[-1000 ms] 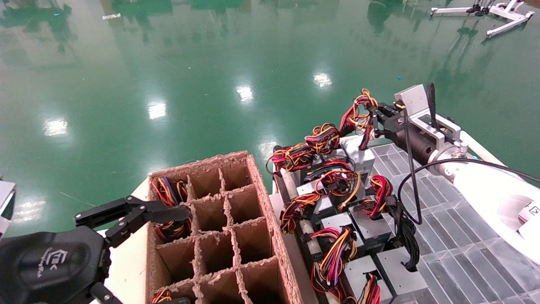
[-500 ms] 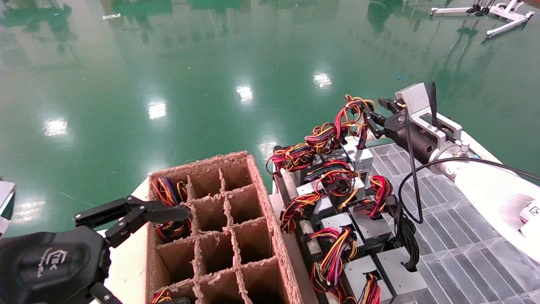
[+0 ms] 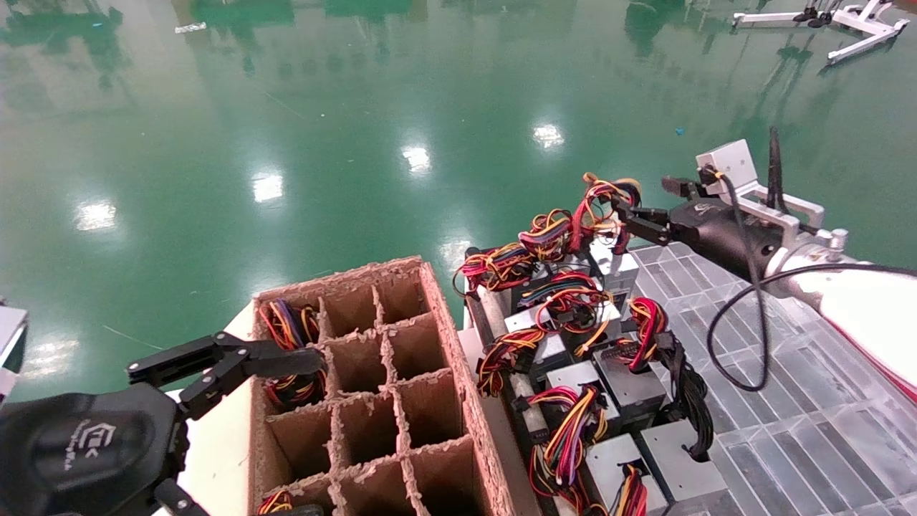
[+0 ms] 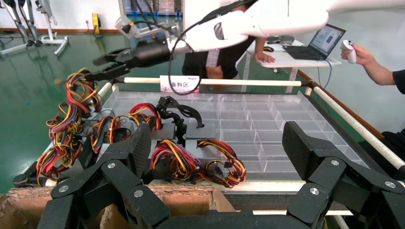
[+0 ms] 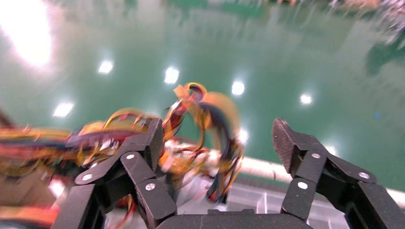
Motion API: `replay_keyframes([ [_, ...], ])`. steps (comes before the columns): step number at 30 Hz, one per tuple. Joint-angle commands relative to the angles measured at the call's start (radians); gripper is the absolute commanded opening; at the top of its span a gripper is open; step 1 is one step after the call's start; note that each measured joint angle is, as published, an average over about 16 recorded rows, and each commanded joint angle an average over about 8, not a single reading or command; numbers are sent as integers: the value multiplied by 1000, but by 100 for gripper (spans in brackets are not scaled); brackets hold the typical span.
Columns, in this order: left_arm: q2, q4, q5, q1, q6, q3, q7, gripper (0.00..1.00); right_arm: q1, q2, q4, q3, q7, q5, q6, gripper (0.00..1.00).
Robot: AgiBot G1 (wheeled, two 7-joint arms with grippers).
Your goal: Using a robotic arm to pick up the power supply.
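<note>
The white robotic arm (image 3: pixel 860 301) reaches in from the right. Its black right gripper (image 3: pixel 648 204) is open at the far end of a heap of grey boxes. A loop of red, yellow and black wires (image 3: pixel 602 204) lies between its fingers, seen blurred in the right wrist view around the gripper (image 5: pixel 218 131). That bundle trails from the farthest power supply (image 3: pixel 615 264), a small grey box. In the left wrist view the right gripper (image 4: pixel 107 67) hovers over the same wires (image 4: pixel 79 93). My left gripper (image 3: pixel 236 358) is parked open beside the cardboard box; it holds nothing (image 4: pixel 215 143).
A cardboard divider box (image 3: pixel 430 287) stands at the front left, with wire bundles in a few cells. Several more power supplies (image 3: pixel 623 387) lie heaped on a clear compartment tray (image 3: pixel 788 416). A white rail (image 4: pixel 229 82) edges the tray. People and a laptop (image 4: pixel 325 40) are behind it.
The right arm has swung to the right and its wrist has dropped flatter. The wire loop at its fingers has stayed on the heap. The left arm has not moved.
</note>
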Motion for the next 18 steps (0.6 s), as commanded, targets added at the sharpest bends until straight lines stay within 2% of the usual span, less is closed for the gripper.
replay_keyframes([
  [1, 0, 0, 0, 0, 0, 0, 0, 100, 21, 17, -13, -37, 87, -54, -35, 100],
  [5, 0, 0, 0, 0, 0, 0, 0, 100, 83, 28, -57, -85, 194, -129, -101, 100],
  [8, 0, 0, 0, 0, 0, 0, 0, 100, 120, 36, -85, -93, 250, -145, -174, 100],
  [13, 0, 0, 0, 0, 0, 0, 0, 100, 152, 55, -104, -82, 301, -141, -305, 100],
  [18, 0, 0, 0, 0, 0, 0, 0, 100, 130, 83, -49, -43, 330, -149, -380, 100],
])
